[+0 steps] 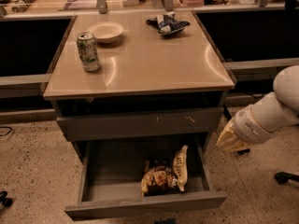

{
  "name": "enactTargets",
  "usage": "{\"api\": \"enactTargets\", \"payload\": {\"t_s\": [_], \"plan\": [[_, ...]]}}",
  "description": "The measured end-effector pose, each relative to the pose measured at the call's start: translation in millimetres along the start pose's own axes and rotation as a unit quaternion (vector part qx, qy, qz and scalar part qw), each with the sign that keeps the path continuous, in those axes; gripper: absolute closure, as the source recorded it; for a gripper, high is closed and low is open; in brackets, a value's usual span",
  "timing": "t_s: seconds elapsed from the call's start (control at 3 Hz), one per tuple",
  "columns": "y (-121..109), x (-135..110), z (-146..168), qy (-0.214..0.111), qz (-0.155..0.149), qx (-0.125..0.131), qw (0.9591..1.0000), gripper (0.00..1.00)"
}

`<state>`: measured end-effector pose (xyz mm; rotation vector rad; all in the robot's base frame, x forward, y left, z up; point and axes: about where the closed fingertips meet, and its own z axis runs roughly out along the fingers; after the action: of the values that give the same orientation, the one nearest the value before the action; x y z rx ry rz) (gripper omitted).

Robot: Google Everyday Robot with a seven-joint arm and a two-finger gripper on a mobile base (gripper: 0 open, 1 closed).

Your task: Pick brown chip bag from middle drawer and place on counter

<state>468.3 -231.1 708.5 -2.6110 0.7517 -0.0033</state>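
While the middle drawer (145,206) stands pulled wide open at the bottom of the cabinet, the brown chip bag (163,174) lies inside on the dark grey floor, right of centre and close to the drawer front, a cream-yellow end tipped up toward the back right. Nothing is touching it! The gripper (229,139) hangs out to the right of the cabinet, just beside the open drawer's right corner and above floor level, well apart from the bag. Whether it is released or clenched, I cannot tell from here, but it carries nothing visible. The white arm (271,111) slants in behind it from the right edge. Up top, the beige counter (140,64) holds a green-and-white soda can (88,52) upright at the left, a pale bowl (106,31) just behind it, and a small blue-and-white bag (167,23) near the back right. Between counter and open drawer sits a closed grey drawer front (140,123) with small pale scratches. Speckled floor (28,162) spreads out around the cabinet.
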Motion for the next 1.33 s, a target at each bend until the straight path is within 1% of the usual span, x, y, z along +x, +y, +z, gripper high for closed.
{"api": "enactTargets", "payload": {"t_s": [0.33,0.67,1.0,1.33], "plan": [[-4,5,34,-0.021,-0.082,0.032,0.9959,1.00],[-10,9,70,-0.063,-0.145,0.089,0.9835,1.00],[-7,10,92,-0.081,-0.184,0.109,0.9735,1.00],[-3,6,99,-0.076,-0.212,0.098,0.9695,1.00]]}}
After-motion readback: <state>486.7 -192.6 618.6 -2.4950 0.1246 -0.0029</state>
